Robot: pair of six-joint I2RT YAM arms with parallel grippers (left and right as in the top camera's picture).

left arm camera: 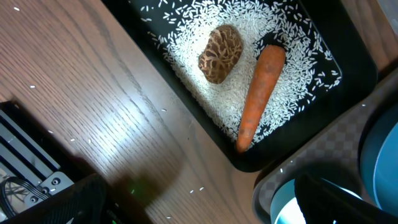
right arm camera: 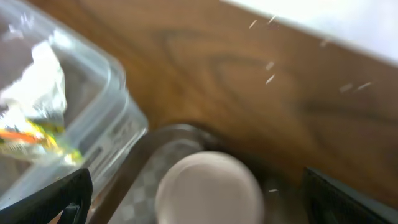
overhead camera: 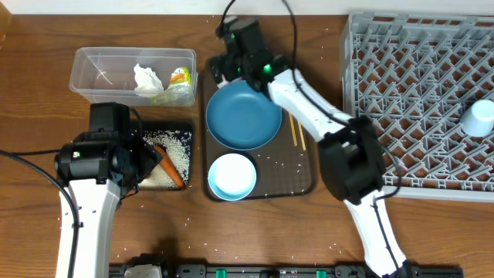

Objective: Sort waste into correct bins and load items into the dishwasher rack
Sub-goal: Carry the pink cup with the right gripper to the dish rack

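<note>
The right gripper (right arm camera: 198,186) was spread wide and held nothing. In its wrist view, its two dark fingers (right arm camera: 62,196) sat at the lower corners, with an upturned white cup (right arm camera: 211,183) between them at bottom centre, clear of both. The left gripper (left arm camera: 199,186) was also fully spread and empty, above bare wooden table (left arm camera: 93,93) just beside the black tray (left arm camera: 354,56).

That tray, in the upper middle of the left wrist view, held an orange carrot (left arm camera: 261,93) and a brown food lump (left arm camera: 221,54) on scattered white rice (left arm camera: 261,25).

In the overhead view, the clear tub (overhead camera: 131,55) at upper left held a crumpled tissue (overhead camera: 147,77) and a green-yellow wrapper (overhead camera: 180,77). The wrapper's print and a mark on the tub's wall were too blurred to read.

The dark blue plate (overhead camera: 243,116), pale bowl (overhead camera: 231,176) and chopsticks (overhead camera: 296,131) lay on the brown serving tray (overhead camera: 297,174) at centre. A light blue cup (overhead camera: 480,118) sat in the grey rack (overhead camera: 417,69) at right.
</note>
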